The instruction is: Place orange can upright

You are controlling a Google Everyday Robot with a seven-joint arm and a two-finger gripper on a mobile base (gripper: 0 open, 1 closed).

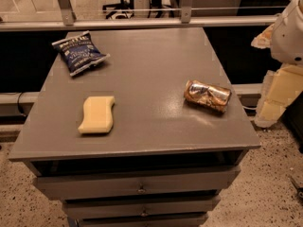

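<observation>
The orange can (207,95) lies on its side on the right part of the grey cabinet top (151,70), its silver end facing left. It is shiny copper-orange with pale lettering. A white rounded part of my arm (289,32) shows at the right edge, beyond the cabinet and above the floor. My gripper is in view, open and away from the can, so nothing is holding the can.
A yellow sponge (97,114) lies at the front left of the top. A dark blue chip bag (79,52) lies at the back left. The pale padded fingers of my gripper hang right of the cabinet. Drawers (137,186) sit below the front edge. A metal rail (142,22) runs behind.
</observation>
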